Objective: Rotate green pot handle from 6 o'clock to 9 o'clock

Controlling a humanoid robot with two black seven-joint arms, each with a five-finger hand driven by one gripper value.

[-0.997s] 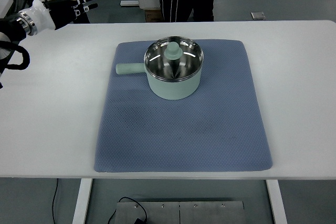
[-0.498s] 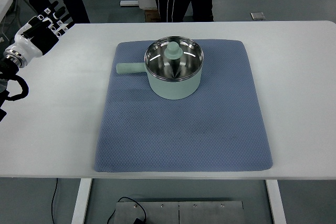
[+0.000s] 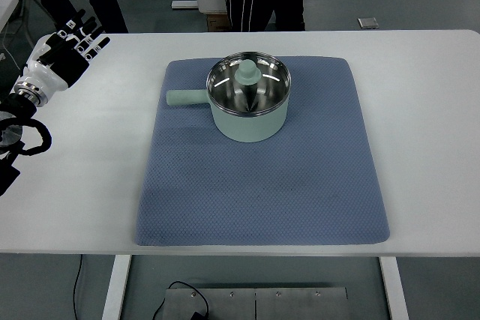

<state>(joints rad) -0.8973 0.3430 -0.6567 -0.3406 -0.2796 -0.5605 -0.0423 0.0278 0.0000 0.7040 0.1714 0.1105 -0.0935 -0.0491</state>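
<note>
Green pot w/ lid inside, handle pointing left; left hand fingers spread, empty.

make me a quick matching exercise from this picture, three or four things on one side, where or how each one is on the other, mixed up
Things:
1. pot handle
2. left hand
3. blue mat
4. lid knob

Descriptions:
A. lies flat under the green pot
B. points toward the picture's left
C. stands at the centre of the pot's top
D. fingers spread, holding nothing, near the table's far left corner

Pairs: 1-B, 2-D, 3-A, 4-C
</note>
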